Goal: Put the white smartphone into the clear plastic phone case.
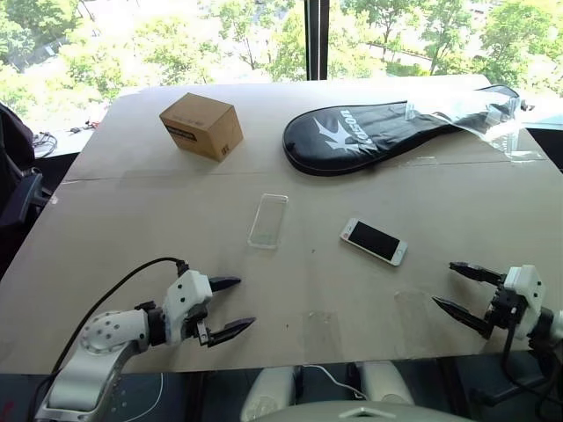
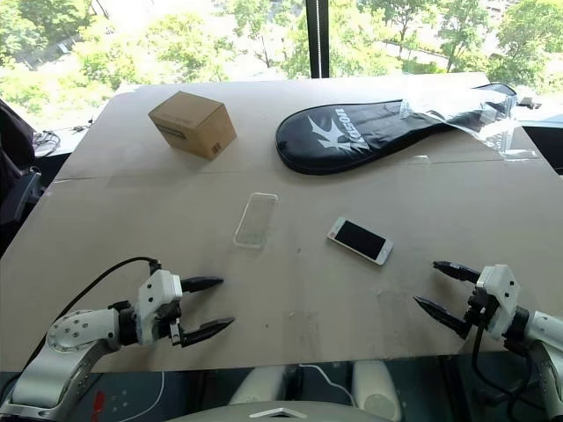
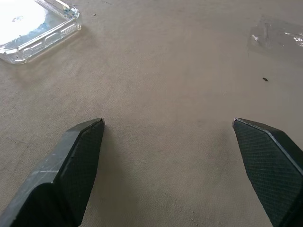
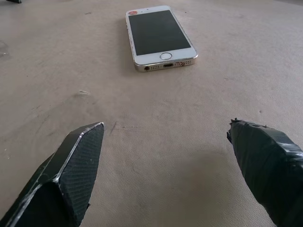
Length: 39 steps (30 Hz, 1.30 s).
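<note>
Phone and case lay apart on the table, both claws wide open and empty.

The white phone (image 1: 374,241) lay flat, screen up, near the middle of the brown table (image 1: 132,211), ahead of the right claw (image 1: 464,290) and well clear of its spread fingers. The clear case (image 1: 268,220) lay just left of the phone, not touching it, ahead of the left claw (image 1: 230,307), whose fingers also stood fully apart, holding nothing.

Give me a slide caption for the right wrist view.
Open right gripper faces the white smartphone lying screen-up on the table, not yet touched.
</note>
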Tool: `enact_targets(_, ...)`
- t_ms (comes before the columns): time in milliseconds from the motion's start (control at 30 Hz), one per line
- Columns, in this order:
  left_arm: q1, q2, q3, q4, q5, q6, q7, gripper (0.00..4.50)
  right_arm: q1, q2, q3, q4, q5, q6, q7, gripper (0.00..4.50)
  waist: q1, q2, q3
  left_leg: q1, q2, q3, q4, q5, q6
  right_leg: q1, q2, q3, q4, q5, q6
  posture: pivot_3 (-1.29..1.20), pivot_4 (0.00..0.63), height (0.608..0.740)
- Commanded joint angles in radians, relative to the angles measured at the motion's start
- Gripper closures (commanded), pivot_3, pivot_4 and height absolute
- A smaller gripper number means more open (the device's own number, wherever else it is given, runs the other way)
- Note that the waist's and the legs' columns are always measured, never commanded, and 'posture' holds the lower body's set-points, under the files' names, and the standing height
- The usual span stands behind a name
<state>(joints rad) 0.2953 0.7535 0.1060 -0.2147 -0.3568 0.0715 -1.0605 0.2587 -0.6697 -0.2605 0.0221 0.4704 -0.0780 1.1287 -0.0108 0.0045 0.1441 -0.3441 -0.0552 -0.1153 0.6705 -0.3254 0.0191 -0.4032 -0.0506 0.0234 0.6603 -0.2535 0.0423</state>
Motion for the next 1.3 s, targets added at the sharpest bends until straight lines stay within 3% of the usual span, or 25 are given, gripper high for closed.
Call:
enact_targets(33, -0.012, -0.014, 0.013, 0.025, -0.015, -0.008, 0.003, 0.09, -0.030, 0.003, -0.005, 0.020, 0.002, -0.048, 0.034, 0.00, 0.000, 0.000, 0.000, 0.000, 0.000, 0.000, 0.000, 0.000, 0.000, 0.000, 0.000, 0.000, 0.000, 0.000, 0.000, 0.00, 0.150, 0.740)
enact_targets(333, -0.051, -0.035, 0.047, 0.007, -0.098, 0.005, -0.025, 0.09, -0.090, 0.007, 0.002, 0.075, 0.011, -0.079, 0.077, 0.00, 0.001, 0.000, 0.001, -0.002, 0.000, -0.001, 0.000, 0.001, -0.003, -0.001, 0.000, -0.001, -0.001, 0.000, 0.000, 0.00, 0.150, 0.740)
enact_targets(667, -0.154, -0.031, 0.056, 0.092, -0.081, -0.010, -0.025, 0.09, -0.095, 0.028, -0.004, 0.017, 0.043, -0.055, 0.069, 0.00, 0.001, 0.000, 0.001, -0.002, 0.000, -0.001, 0.000, 0.001, -0.002, -0.001, 0.000, -0.001, -0.002, 0.000, 0.000, 0.00, 0.150, 0.740)
enact_targets(800, -0.326, -0.016, 0.040, 0.264, -0.007, -0.081, -0.032, 0.09, -0.108, 0.051, 0.022, -0.173, 0.150, 0.089, 0.013, 0.00, 0.002, 0.000, 0.001, -0.002, 0.000, -0.002, 0.000, 0.001, -0.002, -0.001, 0.000, -0.002, -0.001, 0.000, 0.000, 0.00, 0.150, 0.740)
enact_targets(1067, -0.866, 0.028, -0.135, 0.903, 0.297, -0.461, -0.084, 0.09, -0.238, 0.075, 0.131, -0.445, 0.185, 0.291, -0.163, 0.00, 0.001, -0.005, 0.002, -0.005, -0.003, -0.003, 0.001, 0.002, -0.004, -0.005, 0.000, -0.005, 0.000, 0.000, 0.000, 0.00, 0.150, 0.740)
enact_targets(1200, -0.988, -0.013, -0.188, 1.061, 0.360, -0.601, -0.083, 0.09, -0.254, 0.089, 0.126, -0.490, 0.201, 0.322, -0.211, 0.00, -0.001, -0.006, 0.002, -0.019, -0.005, -0.005, 0.004, 0.002, -0.004, -0.018, -0.001, -0.008, 0.000, 0.000, 0.001, 0.00, 0.150, 0.740)
enact_targets(1300, -1.015, -0.058, -0.222, 1.092, 0.375, -0.657, -0.111, 0.09, -0.233, 0.081, 0.122, -0.522, 0.194, 0.334, -0.229, 0.00, -0.002, -0.006, 0.002, -0.021, -0.006, -0.005, 0.004, 0.002, -0.004, -0.019, -0.002, -0.009, 0.000, 0.000, 0.001, 0.00, 0.150, 0.740)
